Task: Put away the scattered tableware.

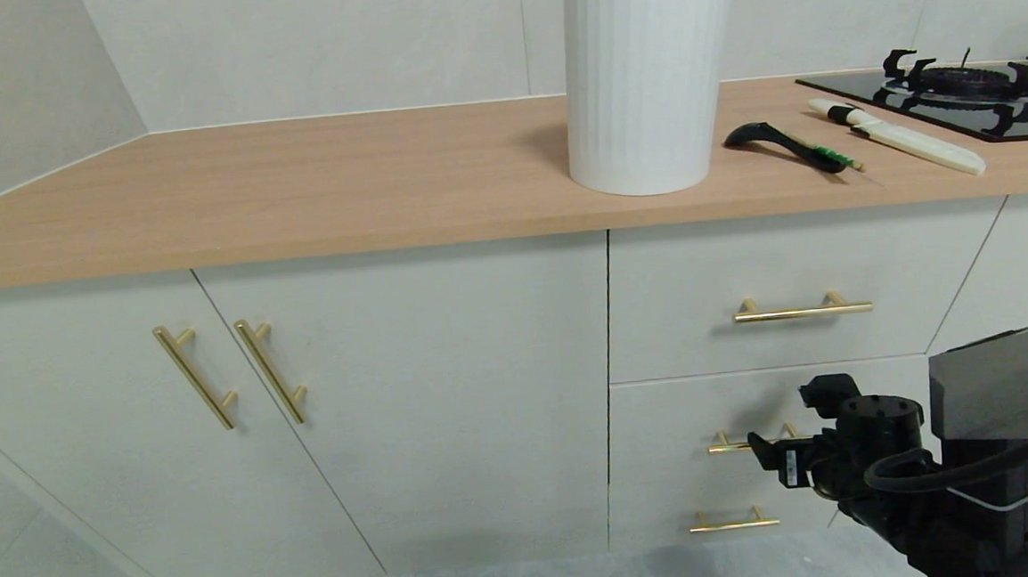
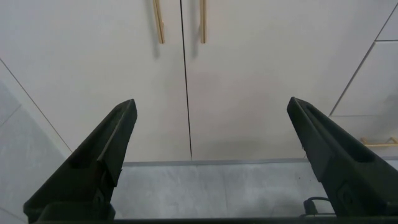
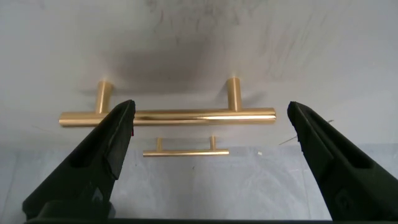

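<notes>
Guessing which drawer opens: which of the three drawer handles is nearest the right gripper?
The middle handle, right before the open right gripper; the top handle is higher, the bottom handle lower.

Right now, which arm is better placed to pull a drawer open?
Right, I think. The right pincer is open and faces the middle drawer handle, lined up with the bar. The left pincer, also open, faces the cupboard doors instead.
</notes>
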`<state>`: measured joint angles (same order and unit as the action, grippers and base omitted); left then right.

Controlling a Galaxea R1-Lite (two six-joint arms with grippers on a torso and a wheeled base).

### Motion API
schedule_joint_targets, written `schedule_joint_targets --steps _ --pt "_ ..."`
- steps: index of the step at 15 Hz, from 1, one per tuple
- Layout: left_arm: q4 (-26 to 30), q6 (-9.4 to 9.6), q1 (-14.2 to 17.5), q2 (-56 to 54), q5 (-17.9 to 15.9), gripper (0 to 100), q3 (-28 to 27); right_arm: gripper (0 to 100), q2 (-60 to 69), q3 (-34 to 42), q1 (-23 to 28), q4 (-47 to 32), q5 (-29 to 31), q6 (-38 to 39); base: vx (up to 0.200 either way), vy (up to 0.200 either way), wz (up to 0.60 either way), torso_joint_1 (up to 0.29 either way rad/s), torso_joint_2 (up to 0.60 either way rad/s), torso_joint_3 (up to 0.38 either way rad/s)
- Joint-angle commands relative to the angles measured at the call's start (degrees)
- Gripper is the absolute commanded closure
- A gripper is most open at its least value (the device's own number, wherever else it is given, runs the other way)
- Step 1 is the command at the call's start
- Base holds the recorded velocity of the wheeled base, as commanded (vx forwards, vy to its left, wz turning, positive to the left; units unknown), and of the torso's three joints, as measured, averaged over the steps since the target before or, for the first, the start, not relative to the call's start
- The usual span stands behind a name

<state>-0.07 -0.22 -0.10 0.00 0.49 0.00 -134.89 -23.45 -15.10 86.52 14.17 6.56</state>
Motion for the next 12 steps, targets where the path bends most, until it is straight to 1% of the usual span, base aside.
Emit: schedule_joint_targets --steps 1,7,8,10,12 --pt "0.0 -0.04 0.0 0.1 0.0 0 0.0 0 -0.6 -0.4 0.1 0.1 0.0 0.3 0.000 0.000 0.00 0.000 0.00 0.000" --pt "0.0 -0.04 0.0 0.1 0.0 0 0.0 0 -2.7 -2.2 1.3 0.2 0.0 0.6 0.000 0.000 0.00 0.000 0.00 0.000" --pt "0.0 -0.04 0.0 0.1 0.0 0 0.0 0 -3.2 -2.0 1.3 0.1 0.0 0.4 0.000 0.000 0.00 0.000 0.00 0.000" --pt "0.0 -0.04 0.0 0.1 0.0 0 0.0 0 -2.8 0.8 1.3 0.1 -0.5 -0.2 0.000 0.000 0.00 0.000 0.00 0.000" --pt "0.0 -0.04 0.0 0.1 0.0 0 0.0 0 -2.6 1.0 1.2 0.1 -0.5 -0.7 0.000 0.000 0.00 0.000 0.00 0.000"
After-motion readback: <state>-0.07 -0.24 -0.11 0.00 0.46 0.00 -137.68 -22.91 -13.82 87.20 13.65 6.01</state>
